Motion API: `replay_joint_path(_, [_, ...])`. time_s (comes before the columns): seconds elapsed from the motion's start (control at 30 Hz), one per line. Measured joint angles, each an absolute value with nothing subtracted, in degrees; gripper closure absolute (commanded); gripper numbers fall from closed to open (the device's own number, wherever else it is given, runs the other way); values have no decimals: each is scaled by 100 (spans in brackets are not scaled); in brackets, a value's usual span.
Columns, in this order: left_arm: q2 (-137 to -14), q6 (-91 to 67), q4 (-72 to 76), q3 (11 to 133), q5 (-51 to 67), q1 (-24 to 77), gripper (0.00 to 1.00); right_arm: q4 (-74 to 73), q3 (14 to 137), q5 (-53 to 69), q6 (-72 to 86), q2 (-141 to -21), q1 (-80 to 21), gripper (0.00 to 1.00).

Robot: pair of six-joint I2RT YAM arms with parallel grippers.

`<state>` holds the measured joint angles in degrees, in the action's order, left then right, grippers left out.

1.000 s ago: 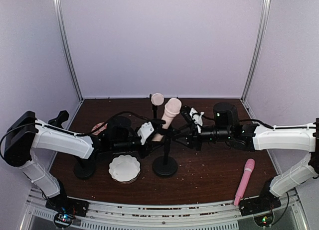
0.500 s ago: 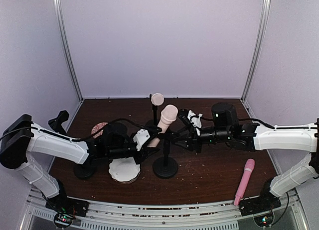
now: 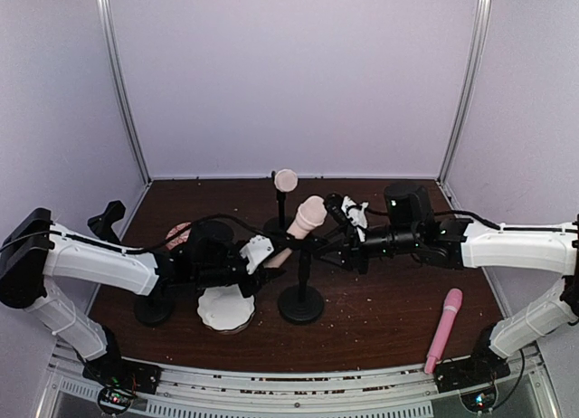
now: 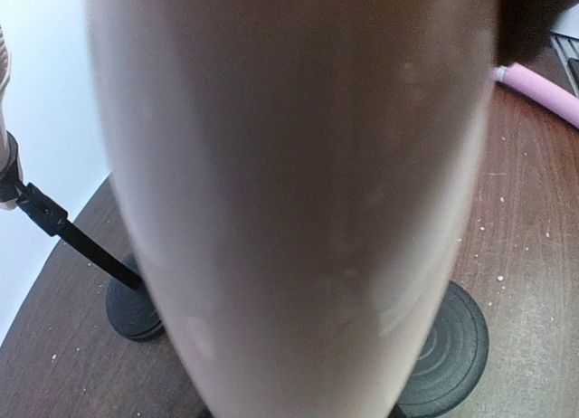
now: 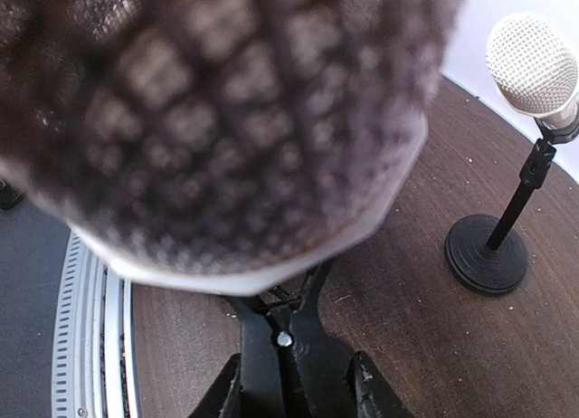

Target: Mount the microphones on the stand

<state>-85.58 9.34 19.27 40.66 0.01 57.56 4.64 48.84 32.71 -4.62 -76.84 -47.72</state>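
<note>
Room: a lilac-walled booth around a dark brown table (image 3: 380, 337) speckled with pale crumbs.
Left gripper (image 3: 268, 258): its jaws are clamped on the tail end of the cream microphone (image 3: 306, 217), whose body fills the left wrist view.
Rear microphone (image 3: 286, 178): it is already mounted on its own stand, beyond both pairs of jaws.
Cream microphone: its head juts up and rightward out of the left jaws, toward the right jaws.
Change: within the last second the head sinks and tips further over. The left arm drops with it, so the shaft now meets the clip (image 5: 282, 341) rather than riding above it.
Centre stand (image 3: 300, 300): it stands between and below the two pairs of jaws, its clip just under the mesh head.
Meaning: this looks like the seating step. I cannot tell whether the shaft is gripped by the clip yet.
Right gripper (image 3: 324, 248): its jaws appear closed on the clip's handles, barely shifted, steadying the stand.
Pink microphone (image 3: 443, 327): it lies flat on the table, well apart from the right jaws on their outer, near side, and is not yet mounted.
</note>
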Motion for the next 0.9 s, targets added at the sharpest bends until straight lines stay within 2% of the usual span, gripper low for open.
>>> replay_joint_path(0.13, [-8519, 982, 1774, 4106, -60, 5756, 100, 401, 4928, 3275, -454, -7703, -4770, 61])
replay_joint_path(0.3, [-8534, 1098, 1671, 4200, -80, 5808, 100, 587, 4969, 3367, -327, -7725, -4790, 41])
replay_joint_path(0.43, [-8536, 1085, 1667, 4204, -93, 5839, 97, 624, 4982, 3430, -215, -7728, -4807, 36])
replay_joint_path(0.53, [-8536, 1079, 1673, 4204, -104, 5841, 84, 626, 4980, 3444, -169, -7725, -4810, 36])
replay_joint_path(0.6, [-8536, 1050, 1675, 4202, -119, 5850, 68, 626, 4978, 3448, -154, -7725, -4810, 35])
replay_joint_path(0.67, [-8536, 1015, 1675, 4202, -130, 5861, 57, 626, 4978, 3448, -139, -7725, -4810, 35])
replay_joint_path(0.77, [-8501, 998, 1658, 4198, -121, 5900, 48, 642, 4978, 3448, -123, -7725, -4821, 33])
replay_joint_path(0.9, [-8294, 1028, 1586, 4152, -8, 6038, 40, 642, 4978, 3450, -108, -7723, -4853, 31])
